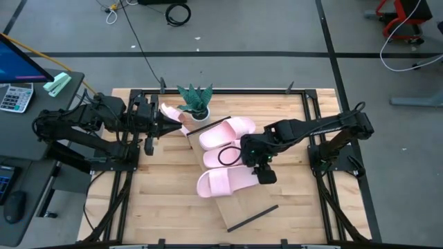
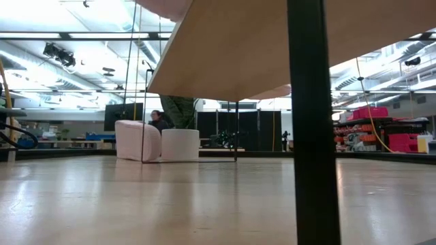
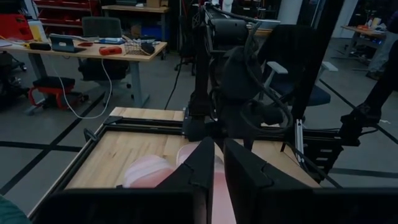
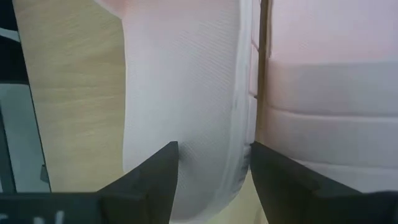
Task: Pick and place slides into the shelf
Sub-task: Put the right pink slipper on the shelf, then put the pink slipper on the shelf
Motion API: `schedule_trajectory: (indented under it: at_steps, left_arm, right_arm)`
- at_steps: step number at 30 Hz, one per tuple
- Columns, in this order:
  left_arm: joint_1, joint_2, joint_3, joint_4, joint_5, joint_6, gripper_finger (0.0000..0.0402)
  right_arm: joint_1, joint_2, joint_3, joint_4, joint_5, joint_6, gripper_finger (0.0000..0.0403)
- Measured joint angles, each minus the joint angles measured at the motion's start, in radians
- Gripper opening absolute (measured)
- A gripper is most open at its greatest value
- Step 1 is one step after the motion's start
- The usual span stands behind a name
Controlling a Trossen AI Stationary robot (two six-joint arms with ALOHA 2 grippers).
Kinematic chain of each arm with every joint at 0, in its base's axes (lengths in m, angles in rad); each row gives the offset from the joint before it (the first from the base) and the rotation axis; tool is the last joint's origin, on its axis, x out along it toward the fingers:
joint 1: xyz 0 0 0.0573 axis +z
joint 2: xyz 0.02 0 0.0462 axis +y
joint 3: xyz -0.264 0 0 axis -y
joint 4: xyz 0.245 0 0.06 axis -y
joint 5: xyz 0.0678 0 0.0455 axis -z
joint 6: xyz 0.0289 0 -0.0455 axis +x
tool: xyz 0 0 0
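1. The shelf [image 1: 239, 204] stands raised above the tabletop [image 1: 159, 200] with its long axis running diagonally, from its far end beside the potted plant [image 1: 195, 102] to a black rail [image 1: 252, 217] near the table's front edge.
2. Three pale pink slides lie across the shelf, each with its long axis crosswise to the board: a far slide [image 1: 227, 131], a middle slide [image 1: 223, 156] and a near slide [image 1: 225, 182]. Far and middle lie just beside each other.
3. A fourth slide [image 1: 171, 113] rests on the tabletop, near the table's far left corner, next to the plant.
4. The left gripper [image 1: 163, 123] is empty, high above the table; in the left wrist view its fingers [image 3: 202, 171] stand narrowly apart with nothing between them.
5. The right gripper [image 1: 257, 166] sits over the shelf's right edge at the near slide's end. In the right wrist view its fingers [image 4: 152, 177] are spread moderately wide, straddling the rounded end of a slide [image 4: 186, 112], with no clear grip on it.
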Motion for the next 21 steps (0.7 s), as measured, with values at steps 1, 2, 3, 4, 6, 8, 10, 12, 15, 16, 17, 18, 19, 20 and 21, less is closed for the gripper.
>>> schedule_trajectory:
  at_steps: [1, 2, 3, 4, 6, 8, 10, 12, 15, 16, 17, 18, 19, 20, 21]
  left_arm:
    - [0.000, 0.000, 0.000, 0.000, 0.000, 0.000, 0.0044]
    - [0.000, 0.000, 0.000, 0.000, 0.000, 0.000, 0.0045]
    - [0.000, 0.000, 0.000, 0.000, 0.000, 0.000, 0.0046]
    - [0.000, 0.000, 0.000, -0.001, 0.000, 0.000, 0.0045]
    - [0.000, 0.000, 0.000, -0.005, 0.000, 0.000, 0.0044]
    - [0.000, 0.000, 0.000, -0.008, 0.000, 0.000, 0.0041]
    - [0.000, 0.000, 0.000, -0.008, 0.000, 0.000, 0.0039]
    - [0.000, 0.000, 0.000, -0.008, 0.000, 0.000, 0.0039]
    - [0.000, 0.000, 0.000, -0.009, 0.000, 0.000, 0.0044]
    - [0.000, 0.000, 0.000, -0.009, 0.000, 0.000, 0.0045]
    - [0.000, 0.000, 0.000, -0.009, 0.000, 0.000, 0.0047]
    - [0.000, 0.000, 0.000, -0.009, 0.000, 0.000, 0.0048]
    - [0.000, 0.000, 0.000, -0.009, 0.000, 0.000, 0.0048]
    - [0.000, 0.000, 0.000, -0.010, 0.000, 0.000, 0.0048]
    - [0.000, 0.000, 0.000, -0.013, 0.000, 0.000, 0.0048]
  right_arm:
    - [0.000, 0.000, 0.009, -0.005, 0.000, -0.006, 0.0201]
    - [0.000, 0.000, 0.019, -0.010, 0.001, -0.012, 0.0201]
    - [0.000, -0.001, 0.028, -0.011, 0.001, -0.016, 0.0201]
    - [0.000, -0.001, 0.036, -0.012, 0.001, -0.016, 0.0201]
    - [0.000, -0.001, 0.054, -0.022, 0.002, -0.017, 0.0202]
    - [0.000, -0.002, 0.062, -0.024, 0.001, -0.017, 0.0204]
    - [0.000, -0.002, 0.062, -0.032, 0.001, -0.018, 0.0208]
    - [0.000, -0.002, 0.062, -0.041, 0.001, -0.018, 0.0214]
    - [0.000, -0.002, 0.062, -0.042, 0.008, -0.018, 0.0225]
    - [0.000, -0.002, 0.062, -0.043, 0.014, -0.018, 0.0229]
    - [0.000, -0.002, 0.062, -0.044, 0.023, -0.018, 0.0233]
    - [0.000, -0.002, 0.062, -0.044, 0.027, -0.020, 0.0236]
    - [0.000, -0.002, 0.062, -0.044, 0.035, -0.025, 0.0239]
    - [0.000, -0.001, 0.065, -0.046, 0.051, -0.029, 0.0241]
    - [0.002, -0.001, 0.071, -0.048, 0.069, -0.035, 0.0242]
